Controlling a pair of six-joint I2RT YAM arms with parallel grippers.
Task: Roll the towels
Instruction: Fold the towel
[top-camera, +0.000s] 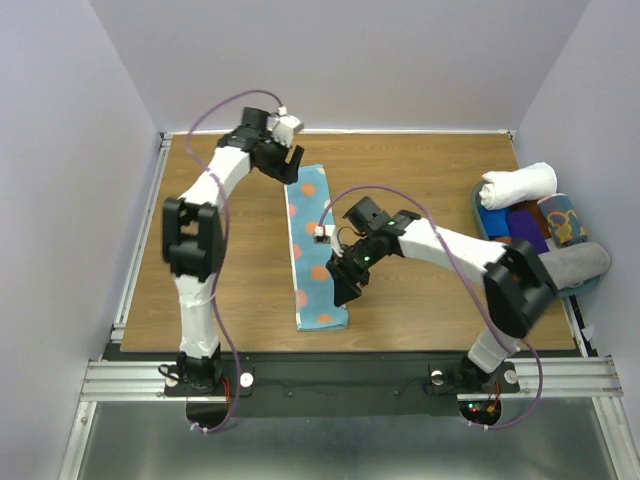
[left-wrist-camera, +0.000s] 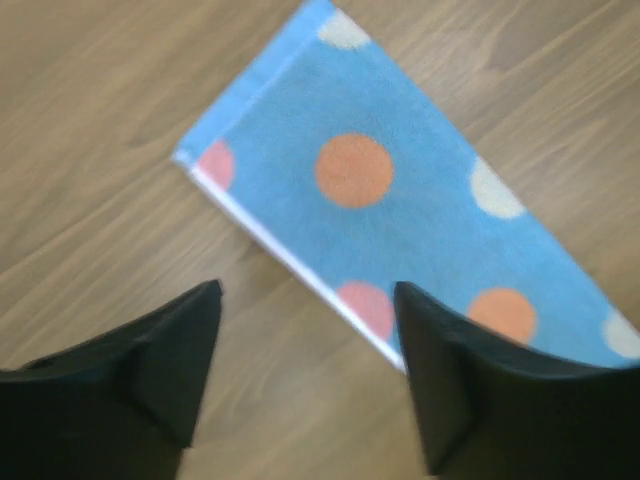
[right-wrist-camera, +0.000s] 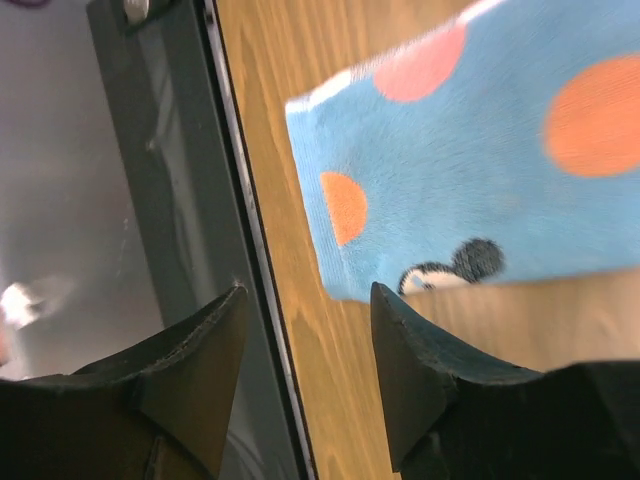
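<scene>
One light blue dotted towel (top-camera: 312, 250) lies flat on the desk (top-camera: 430, 170), folded to a narrow strip. Its long axis runs from upper centre of the top view down to lower centre, leaning slightly right. The left hand (top-camera: 290, 165) is at the strip's upper short end, fingers spread, nothing between them. In the left wrist view the towel (left-wrist-camera: 400, 200) fills the upper right, just ahead of that hand (left-wrist-camera: 308, 295). The right hand (top-camera: 345, 290) is over the lower short end, also spread and empty. In its wrist view the towel corner (right-wrist-camera: 480, 170) sits upper right, just beyond the hand (right-wrist-camera: 308, 295). Judgement: rolling goes along the long axis from a short end, and each arm is nearest one end. Count: one strip laid out, two hands. At right, a basket (top-camera: 480, 215) holds roughly five rolled cloths, including a white roll (top-camera: 518, 185) and a grey roll (top-camera: 575, 265). I cannot pick out a mustard towel.
</scene>
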